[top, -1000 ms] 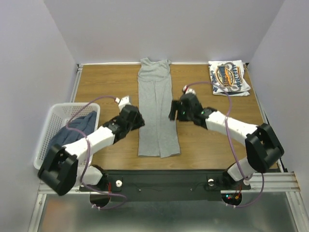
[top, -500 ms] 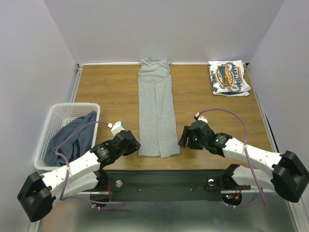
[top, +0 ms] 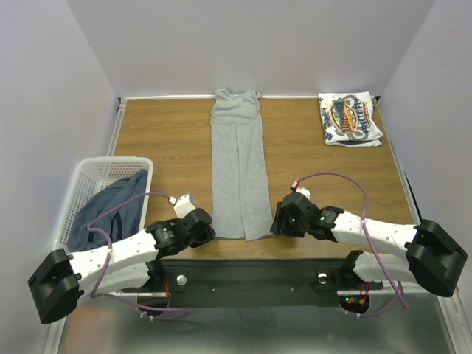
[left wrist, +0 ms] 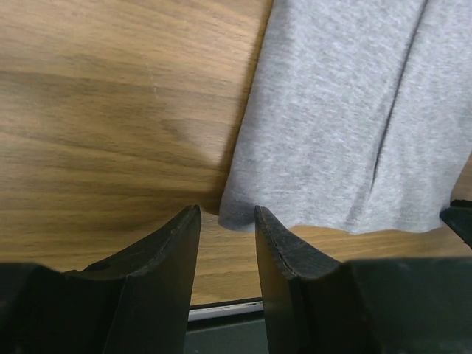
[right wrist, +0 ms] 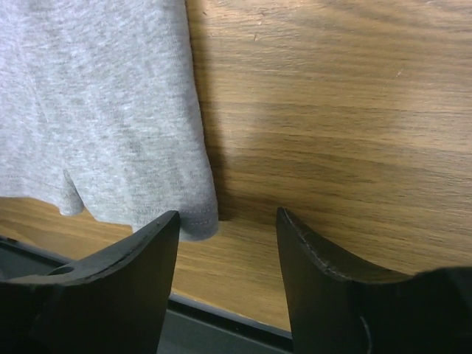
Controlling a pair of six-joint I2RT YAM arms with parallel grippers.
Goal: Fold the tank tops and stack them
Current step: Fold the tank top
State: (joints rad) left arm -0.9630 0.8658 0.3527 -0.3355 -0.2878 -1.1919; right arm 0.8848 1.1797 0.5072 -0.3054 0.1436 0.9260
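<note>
Progress, as judged from the present lay of things: one of three tops finished, one part-folded, one untouched.

White top (top: 350, 119): folded into a compact rectangle, logo up, set at the far right corner of the table (top: 162, 133); taken as the base of the stack; nothing is laid on it yet.

Grey top (top: 237, 173): laid flat down the middle of the table, neckline at the far edge, hem at the near edge; both sides appear to be turned in, giving a long narrow strip; the crosswise folds are not yet made.

Blue top (top: 110, 206): bunched, unfolded, inside the basket (top: 70, 210) at the left.

Left gripper (left wrist: 225, 221): lowered at the near left hem corner of the grey top; jaws are seen apart, the corner lying just at the gap between the tips – not clamped.

Right gripper (right wrist: 227, 221): lowered at the near right hem corner; jaws apart, the corner just beside the left finger; nothing is held.

Remaining, by judgement – the hem to be pinched and carried toward the neckline, the grey top placed on the white, then the blue top taken out, folded and stacked.
</note>
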